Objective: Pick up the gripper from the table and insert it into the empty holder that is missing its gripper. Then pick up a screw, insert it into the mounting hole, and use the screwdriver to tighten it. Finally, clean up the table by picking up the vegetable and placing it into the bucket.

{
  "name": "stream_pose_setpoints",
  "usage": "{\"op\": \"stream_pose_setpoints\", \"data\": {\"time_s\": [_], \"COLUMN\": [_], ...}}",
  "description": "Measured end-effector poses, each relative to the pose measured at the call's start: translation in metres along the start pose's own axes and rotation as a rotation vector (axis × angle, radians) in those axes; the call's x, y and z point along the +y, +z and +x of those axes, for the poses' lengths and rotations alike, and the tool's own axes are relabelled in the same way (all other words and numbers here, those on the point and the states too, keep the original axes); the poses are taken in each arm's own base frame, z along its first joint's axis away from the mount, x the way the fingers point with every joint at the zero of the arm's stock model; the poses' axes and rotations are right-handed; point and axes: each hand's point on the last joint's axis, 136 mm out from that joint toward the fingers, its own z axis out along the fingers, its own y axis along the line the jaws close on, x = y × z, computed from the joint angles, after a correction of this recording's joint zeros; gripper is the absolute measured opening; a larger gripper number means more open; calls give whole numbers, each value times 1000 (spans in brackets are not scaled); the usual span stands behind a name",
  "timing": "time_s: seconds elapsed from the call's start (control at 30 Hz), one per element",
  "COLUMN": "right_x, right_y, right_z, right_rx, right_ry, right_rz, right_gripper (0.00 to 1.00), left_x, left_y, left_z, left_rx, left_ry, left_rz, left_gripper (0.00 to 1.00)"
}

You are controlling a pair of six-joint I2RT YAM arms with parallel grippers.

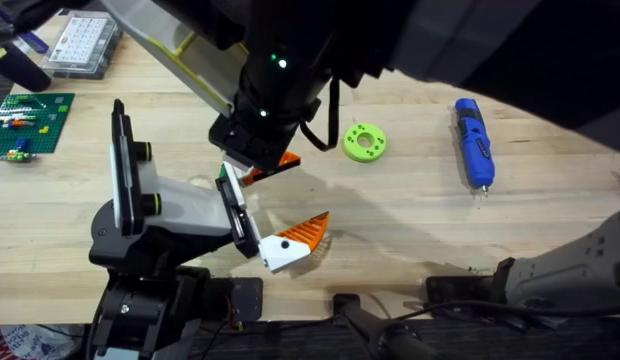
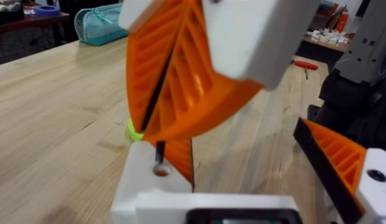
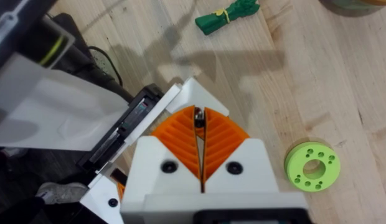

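Observation:
The orange gripper (image 1: 280,163) (image 2: 179,155) sits in the black-and-white holder (image 1: 230,195), which is one side of my left gripper (image 1: 275,200). That hand lies open on the table (image 1: 410,220), and its other finger is ribbed orange (image 2: 333,155). My right gripper (image 3: 199,115) (image 1: 258,155) hangs over the holder, shut on a small dark screw (image 3: 197,118). The screw (image 2: 159,154) points down at the mounting hole (image 2: 160,169) in the white mount. The blue screwdriver (image 1: 473,140) lies at the right. The green vegetable (image 3: 227,15) lies farther off. The bucket is partly in view.
A green ring (image 1: 365,142) (image 3: 312,167) lies right of the grippers. A green brick plate (image 1: 30,125) and a clear parts box (image 1: 82,45) sit at the far left. A red-handled tool (image 2: 304,64) lies farther back on the wood.

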Motion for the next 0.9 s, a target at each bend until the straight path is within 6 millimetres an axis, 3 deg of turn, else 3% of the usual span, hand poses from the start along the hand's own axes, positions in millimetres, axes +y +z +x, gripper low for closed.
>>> {"op": "stream_pose_setpoints", "data": {"time_s": [0.73, 0.9], "right_x": [0, 4], "right_y": [-1, -23], "right_z": [4, -7], "right_rx": [15, -23], "right_ry": [3, 12], "right_rz": [0, -12], "right_gripper": [9, 9], "left_x": [0, 0], "left_y": [0, 0], "left_z": [0, 0], "left_rx": [0, 0], "left_ry": [-1, -1], "left_rz": [1, 1], "left_gripper": [988, 988]}}
